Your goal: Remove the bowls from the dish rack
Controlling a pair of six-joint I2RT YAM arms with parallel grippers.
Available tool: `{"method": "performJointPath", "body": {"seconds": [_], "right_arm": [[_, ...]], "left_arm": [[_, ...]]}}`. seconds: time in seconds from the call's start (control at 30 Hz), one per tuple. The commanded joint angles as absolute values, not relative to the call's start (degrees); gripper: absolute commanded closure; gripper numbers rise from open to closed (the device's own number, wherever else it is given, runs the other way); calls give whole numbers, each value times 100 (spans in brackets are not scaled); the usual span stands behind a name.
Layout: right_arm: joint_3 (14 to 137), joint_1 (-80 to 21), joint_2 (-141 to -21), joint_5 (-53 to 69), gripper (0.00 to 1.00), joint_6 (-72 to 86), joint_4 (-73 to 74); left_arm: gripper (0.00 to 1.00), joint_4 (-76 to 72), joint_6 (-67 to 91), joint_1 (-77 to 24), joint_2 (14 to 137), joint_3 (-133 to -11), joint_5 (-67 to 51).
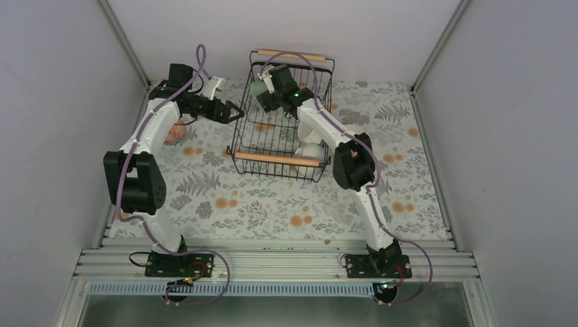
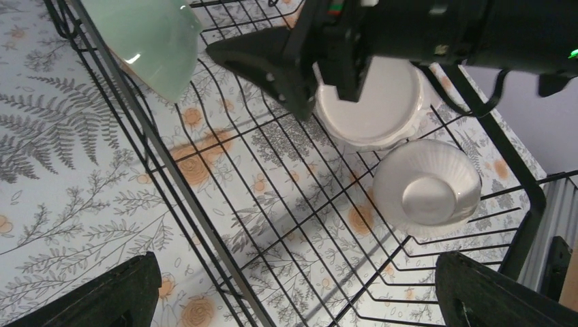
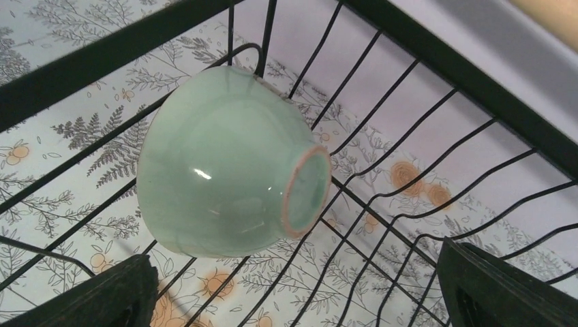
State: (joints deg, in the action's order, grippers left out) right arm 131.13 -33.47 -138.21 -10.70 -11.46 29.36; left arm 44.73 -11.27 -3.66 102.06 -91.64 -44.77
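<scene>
The black wire dish rack point(image 1: 276, 158) stood at 12 o'clock on the flowered table point(image 1: 272, 204). The right gripper point(image 3: 293, 286) reached down inside it at the rack's 11 o'clock corner, its fingers point(image 3: 497, 286) spread wide and gripping nothing. Just ahead of them the mint-green bowl point(image 3: 218, 170) lay tipped on its side, leaning against the wire wall with its foot ring turned toward the wrist camera. The left gripper point(image 2: 293, 286) hovered just outside the rack's 9 o'clock side, jaws fully apart and empty. A scalloped white bowl point(image 2: 426, 187) and a plain white bowl point(image 2: 375, 112) sat upside down at the rack's 5 o'clock corner. A pinkish-orange bowl point(image 1: 177, 131), half hidden by the left arm, sat on the table at 9 o'clock.
</scene>
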Motion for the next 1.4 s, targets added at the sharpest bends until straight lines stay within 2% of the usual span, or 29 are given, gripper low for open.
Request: {"method": "performJointPath", "body": {"seconds": [0.0, 0.87, 1.37], "right_arm": [[13338, -3457, -14021, -1330, 0, -976, 2608], [13700, -3512, -14536, -558, 0, -980, 2633], [13890, -3586, -14990, -1029, 0, -1290, 2334]], "left_arm": [[0, 4465, -1082, -400, 10242, -9225, -4846], [0, 4283, -1006, -703, 10362, -8875, -4825], [0, 4179, -897, -756, 10395, -8630, -5340]]}}
